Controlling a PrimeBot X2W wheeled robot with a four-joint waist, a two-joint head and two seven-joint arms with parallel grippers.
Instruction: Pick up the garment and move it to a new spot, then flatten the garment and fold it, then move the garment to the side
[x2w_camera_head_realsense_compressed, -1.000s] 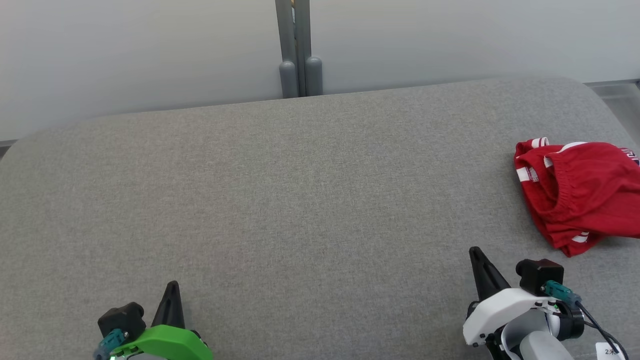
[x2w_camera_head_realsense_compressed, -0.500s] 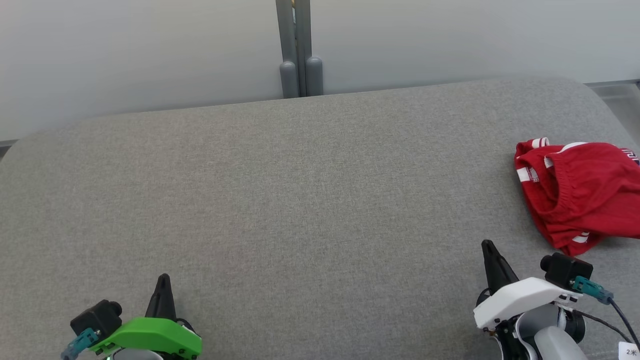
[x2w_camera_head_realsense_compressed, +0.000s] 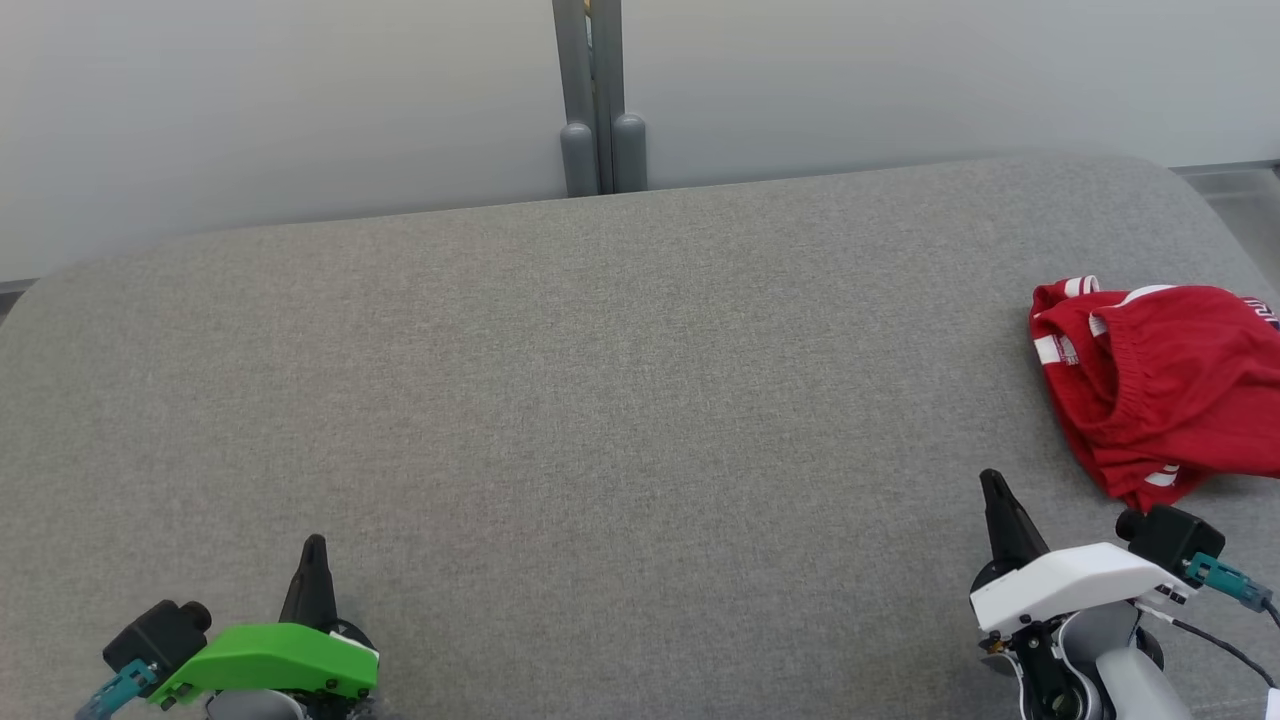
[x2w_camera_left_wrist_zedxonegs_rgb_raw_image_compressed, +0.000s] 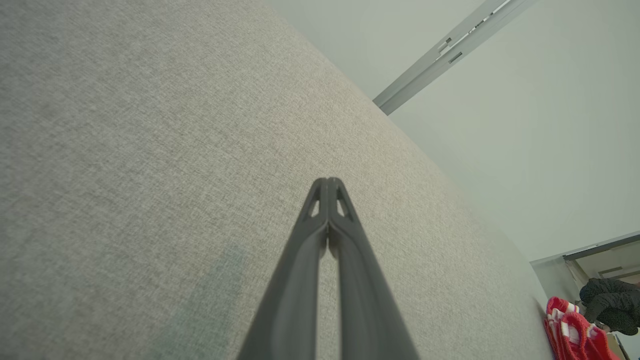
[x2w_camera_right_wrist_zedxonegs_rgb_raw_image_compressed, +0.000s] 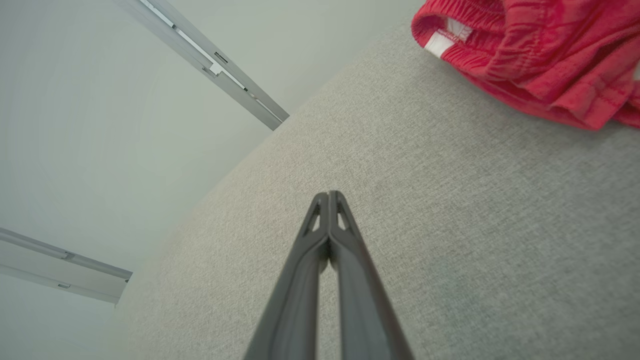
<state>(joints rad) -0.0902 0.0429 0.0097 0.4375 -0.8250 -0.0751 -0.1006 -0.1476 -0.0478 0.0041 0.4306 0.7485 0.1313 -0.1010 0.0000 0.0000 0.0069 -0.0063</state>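
From my screen the garment (x2w_camera_head_realsense_compressed: 1160, 390) is a strong red, with short white stripes at its edges. In the right wrist view I also see a small white label (x2w_camera_right_wrist_zedxonegs_rgb_raw_image_compressed: 442, 42) on its gathered red band. The cushion (x2w_camera_head_realsense_compressed: 600, 400) under it is a plain middle grey with a fine woven speckle, and it looks a little more beige in both wrist views. The left gripper (x2w_camera_head_realsense_compressed: 313, 548) has a bright green shell (x2w_camera_head_realsense_compressed: 270, 660), and the right gripper (x2w_camera_head_realsense_compressed: 992, 485) has a white one. Both have black fingers (x2w_camera_head_realsense_compressed: 312, 595), a black camera block (x2w_camera_head_realsense_compressed: 160, 632) and a teal plug (x2w_camera_head_realsense_compressed: 1225, 580). The wall (x2w_camera_head_realsense_compressed: 250, 100) is pale grey-white, and the post (x2w_camera_head_realsense_compressed: 597, 90) is darker grey.
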